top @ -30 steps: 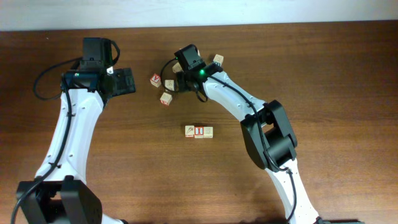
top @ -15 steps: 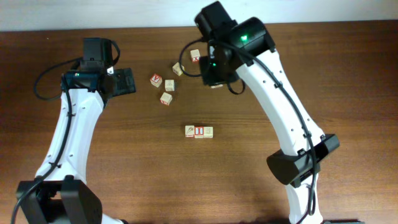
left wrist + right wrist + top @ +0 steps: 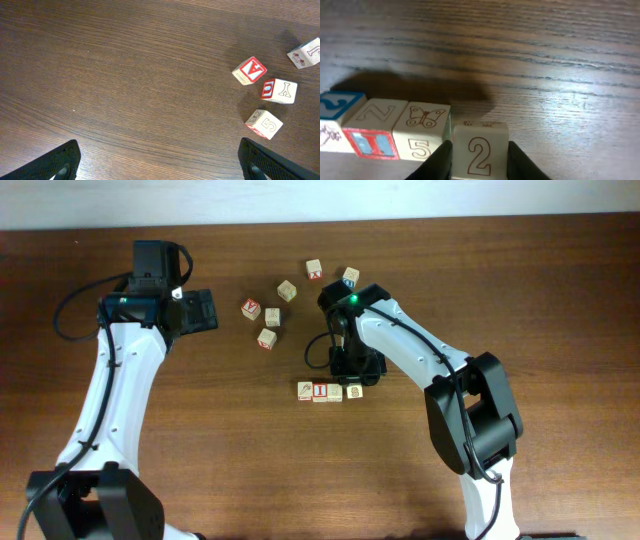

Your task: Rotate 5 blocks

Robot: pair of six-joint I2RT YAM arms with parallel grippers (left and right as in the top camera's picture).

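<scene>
A row of four cubes [image 3: 320,391] lies mid-table. At its right end is a pale cube with a tan "2" [image 3: 480,152], a narrow gap from the butterfly/"5" cube [image 3: 422,131]. My right gripper [image 3: 480,156] is shut on the "2" cube, one finger against each side. In the overhead view that gripper [image 3: 355,370] stands over the cube [image 3: 354,391]. Loose cubes lie behind: a red-framed one [image 3: 250,309], two pale ones [image 3: 272,317] [image 3: 266,338] and another [image 3: 287,290]. My left gripper [image 3: 200,310] hangs open over bare wood, left of these.
Two more cubes sit near the table's back edge, one with a red mark [image 3: 314,269] and one with blue print [image 3: 350,276]. A blue-printed cube [image 3: 332,112] ends the row on the left. The left wrist view shows four loose cubes to its right [image 3: 279,90].
The right arm left the back cluster, swung high, and came down at the row's right end with the "2" cube in its jaws. The left arm stayed still.
</scene>
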